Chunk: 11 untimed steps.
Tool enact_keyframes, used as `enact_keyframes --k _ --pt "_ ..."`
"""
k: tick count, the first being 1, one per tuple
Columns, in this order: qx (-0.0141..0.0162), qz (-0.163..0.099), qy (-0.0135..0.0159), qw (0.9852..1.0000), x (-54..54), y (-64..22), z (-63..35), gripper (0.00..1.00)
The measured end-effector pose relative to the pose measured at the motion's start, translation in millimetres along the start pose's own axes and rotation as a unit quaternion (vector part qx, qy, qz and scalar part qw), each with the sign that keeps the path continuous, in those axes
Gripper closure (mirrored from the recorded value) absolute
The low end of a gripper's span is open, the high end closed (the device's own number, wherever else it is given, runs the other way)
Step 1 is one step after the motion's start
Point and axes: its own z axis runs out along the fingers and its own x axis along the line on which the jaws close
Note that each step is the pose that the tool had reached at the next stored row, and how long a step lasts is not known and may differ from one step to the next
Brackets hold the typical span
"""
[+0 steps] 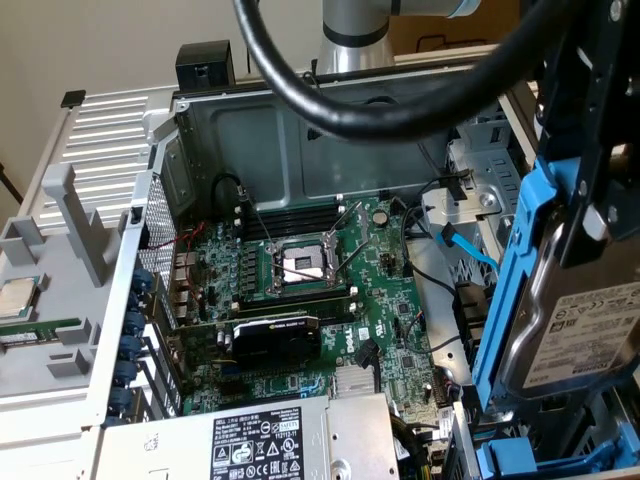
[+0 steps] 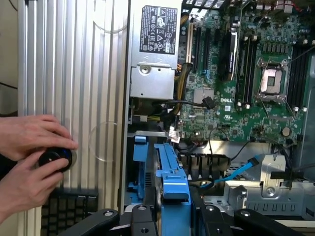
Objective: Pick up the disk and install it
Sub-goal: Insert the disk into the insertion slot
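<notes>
While clamped by its blue carrier [image 2: 172,191] between the closed fingers of the gripper [image 2: 174,214], tilted at the exterior view's right over the open computer case [image 1: 260,130]: the disk [image 1: 578,322]. Further in, motherboard [image 1: 385,300] and power supply [image 1: 260,440]. Outside the case, a person's hands [image 2: 29,142] on a black knob [image 2: 55,158].
</notes>
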Motion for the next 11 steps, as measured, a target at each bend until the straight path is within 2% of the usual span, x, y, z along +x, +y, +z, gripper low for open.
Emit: enact_keyframes --k 11 --pt "0.0004 0.008 0.001 1.0 -0.4 0.1 1.2 0.64"
